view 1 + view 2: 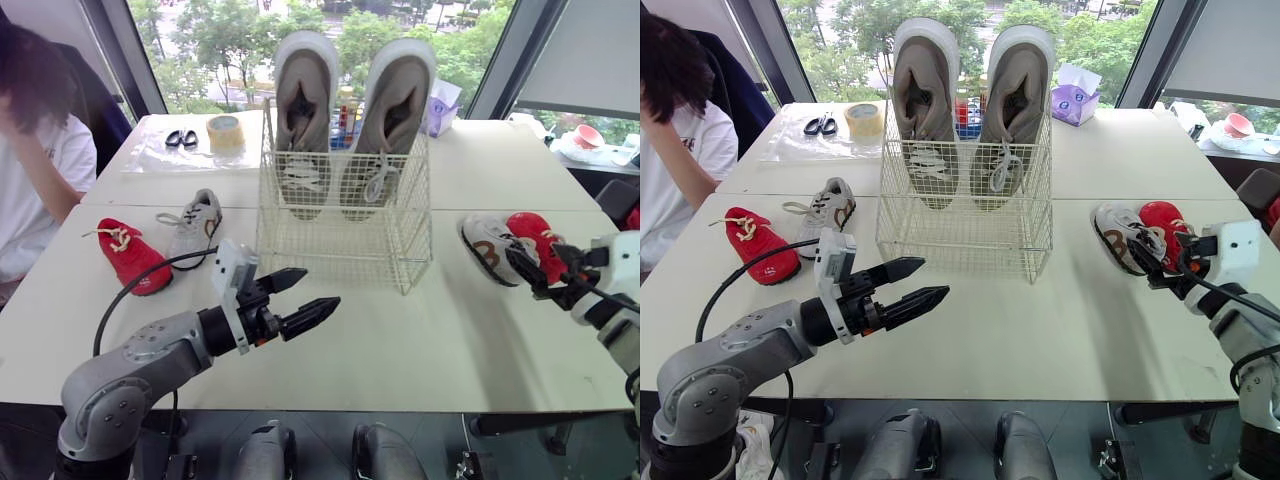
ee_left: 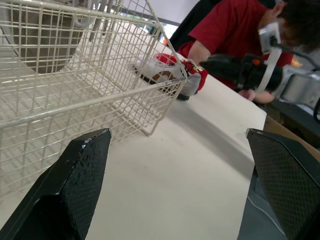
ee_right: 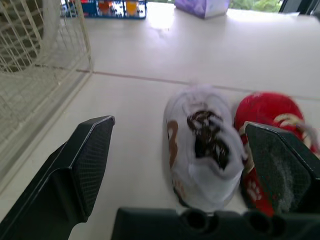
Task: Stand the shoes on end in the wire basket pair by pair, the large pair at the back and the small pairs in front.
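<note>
A white wire basket (image 1: 345,225) stands mid-table with two large grey shoes (image 1: 305,100) (image 1: 395,105) on end along its back. Left of it lie a small grey shoe (image 1: 195,225) and a small red shoe (image 1: 132,255). To the basket's right lie a small white-and-brown shoe (image 1: 487,248) and a small red shoe (image 1: 535,238), side by side. My right gripper (image 1: 540,268) is open just in front of that pair; in the right wrist view its fingers spread either side of the white shoe (image 3: 200,145). My left gripper (image 1: 320,287) is open and empty, hovering before the basket's front left corner.
Scissors (image 1: 181,138) and a roll of tape (image 1: 226,133) lie at the back left. A purple tissue box (image 1: 441,105) is behind the basket. One person sits at the table's left edge (image 1: 30,170), and another in red beyond the right side (image 2: 225,30).
</note>
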